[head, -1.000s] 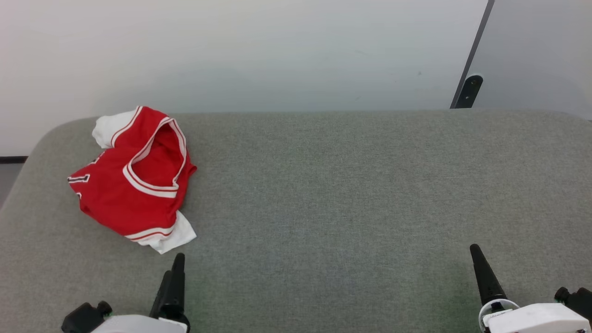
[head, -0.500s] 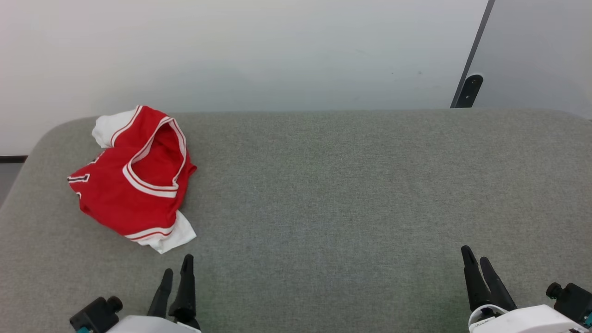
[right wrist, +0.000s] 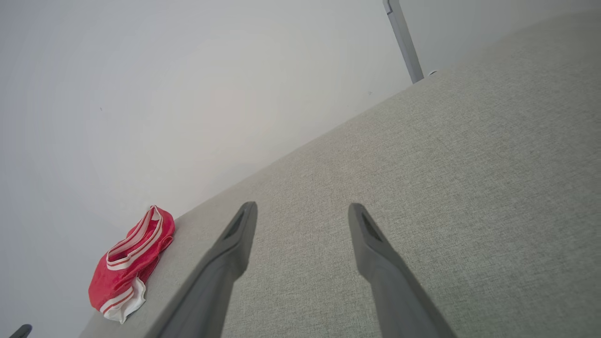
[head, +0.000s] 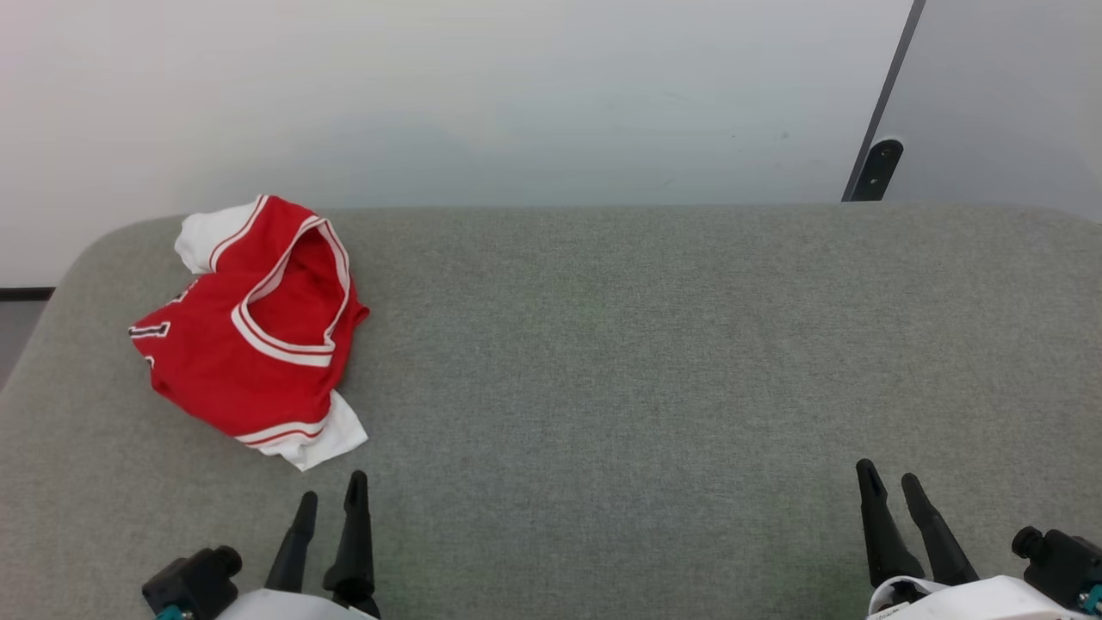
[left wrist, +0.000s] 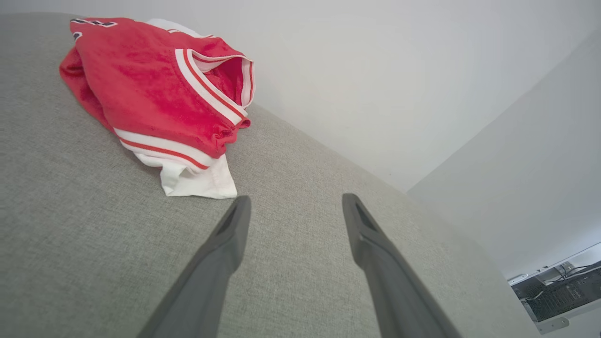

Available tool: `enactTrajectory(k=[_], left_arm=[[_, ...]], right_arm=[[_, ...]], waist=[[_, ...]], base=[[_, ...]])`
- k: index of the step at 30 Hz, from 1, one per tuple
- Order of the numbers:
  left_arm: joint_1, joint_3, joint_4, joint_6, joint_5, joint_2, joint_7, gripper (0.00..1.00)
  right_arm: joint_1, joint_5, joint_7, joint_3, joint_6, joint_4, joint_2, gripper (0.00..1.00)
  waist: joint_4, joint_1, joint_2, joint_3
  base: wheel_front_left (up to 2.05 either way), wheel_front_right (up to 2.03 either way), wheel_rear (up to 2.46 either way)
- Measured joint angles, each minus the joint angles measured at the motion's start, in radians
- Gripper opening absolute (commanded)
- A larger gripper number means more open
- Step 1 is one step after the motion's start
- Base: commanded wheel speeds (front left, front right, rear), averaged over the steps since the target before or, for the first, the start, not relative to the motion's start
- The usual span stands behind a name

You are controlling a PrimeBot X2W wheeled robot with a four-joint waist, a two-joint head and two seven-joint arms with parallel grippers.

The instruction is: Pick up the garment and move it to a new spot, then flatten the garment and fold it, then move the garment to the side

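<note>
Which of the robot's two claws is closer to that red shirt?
The left gripper: open, it sits just short of the garment, near its white sleeve, not touching. The right gripper, also open, is far across the grey cushion, on the opposite side.

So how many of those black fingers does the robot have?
4. Two left fingers at the head view's lower left, near the red jersey; two right fingers at its lower right. None seem hidden.

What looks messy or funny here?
The garment lies crumpled in a heap near the far left corner of the grey surface, a white sleeve poking out. Nothing looks torn or spilled.
</note>
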Motion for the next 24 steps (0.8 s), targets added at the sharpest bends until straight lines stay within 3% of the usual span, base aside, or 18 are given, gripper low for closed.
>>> enactTrajectory(k=[24], left_arm=[[0.027, -0.017, -0.046, 0.004, 0.251, 0.003, -0.062, 1.00]], right_arm=[[0.036, -0.225, -0.062, -0.001, 0.000, -0.044, 0.000, 1.00]], waist=[[0.004, 0.0000, 0.0000, -0.004]], base=[[0.00, 0.00, 0.00]])
